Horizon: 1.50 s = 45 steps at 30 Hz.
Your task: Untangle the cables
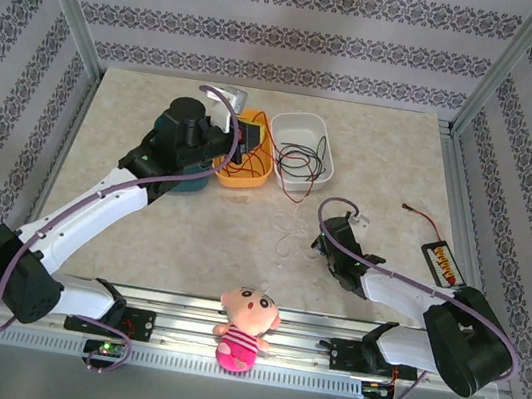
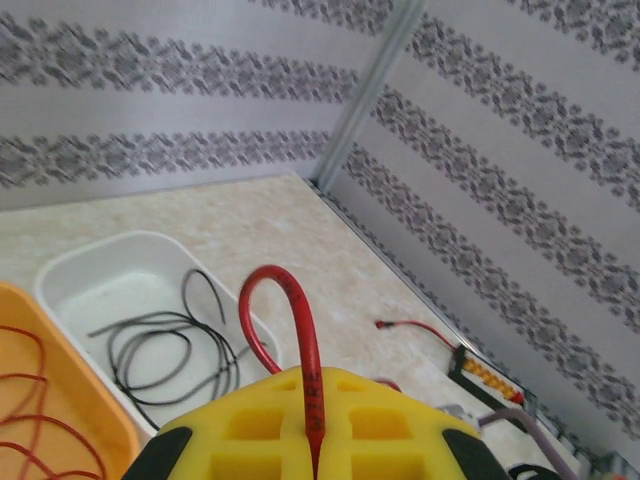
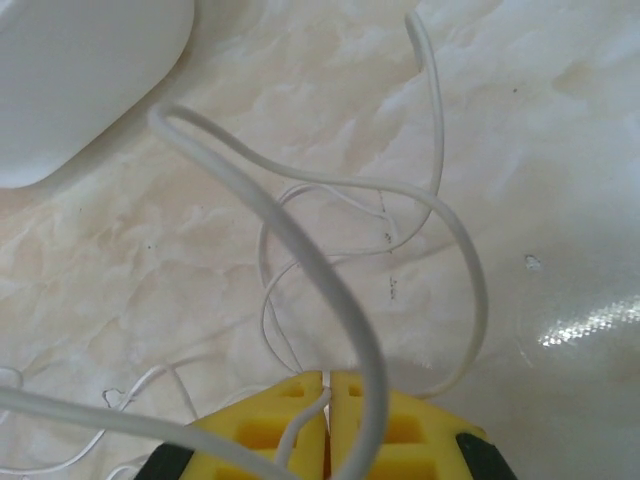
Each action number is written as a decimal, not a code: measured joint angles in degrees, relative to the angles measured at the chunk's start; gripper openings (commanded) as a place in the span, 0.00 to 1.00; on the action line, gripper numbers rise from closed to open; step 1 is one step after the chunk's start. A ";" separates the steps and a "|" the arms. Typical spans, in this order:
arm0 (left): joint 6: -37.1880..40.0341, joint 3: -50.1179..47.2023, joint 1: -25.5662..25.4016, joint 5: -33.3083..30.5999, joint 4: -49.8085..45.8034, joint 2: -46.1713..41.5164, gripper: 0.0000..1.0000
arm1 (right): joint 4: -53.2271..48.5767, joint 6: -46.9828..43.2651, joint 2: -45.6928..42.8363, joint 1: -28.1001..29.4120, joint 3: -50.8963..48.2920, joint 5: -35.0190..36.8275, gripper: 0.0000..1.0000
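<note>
My left gripper (image 2: 314,405) is shut on a red cable (image 2: 298,320), which arches up out of its yellow fingers. It hovers over the orange tray (image 1: 246,174), where thin red cables (image 2: 30,400) lie. Black cables (image 2: 160,345) coil in the white tray (image 1: 306,125). On the table in front of that tray, my right gripper (image 3: 327,388) is shut on a white cable (image 3: 330,290) that loops over more thin white cable (image 1: 290,239). From above, the right gripper (image 1: 320,241) sits low beside that white bundle.
A battery pack (image 1: 443,261) with a red lead (image 1: 418,213) lies at the right edge. A pink plush doll (image 1: 243,330) sits at the near edge between the arm bases. Patterned walls and metal posts enclose the table.
</note>
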 measured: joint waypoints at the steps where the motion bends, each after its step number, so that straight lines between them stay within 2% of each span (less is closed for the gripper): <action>1: 0.48 0.00 0.52 -0.57 -0.02 -0.55 0.00 | -0.26 0.00 -0.02 -0.37 0.00 -0.02 0.00; 9: 3.80 2.34 3.30 -5.31 0.20 -5.27 0.00 | -1.86 0.24 -0.02 -1.11 -0.37 -0.04 0.00; 14: 5.11 4.20 3.74 -5.95 0.35 -4.66 0.00 | -2.54 0.24 -0.13 -1.49 -0.37 -0.07 0.00; 29: 9.44 7.08 9.97 -4.39 1.31 12.70 0.00 | -4.24 0.20 -5.81 -1.77 -0.96 -0.28 0.00; 37: 13.70 7.08 10.40 -3.13 5.84 17.81 0.00 | -5.11 0.20 -6.71 -1.86 -1.11 -0.22 0.00; 45: 17.57 8.72 10.73 -4.37 5.33 24.65 0.00 | -5.33 0.20 -6.82 -1.86 -1.22 -0.22 0.00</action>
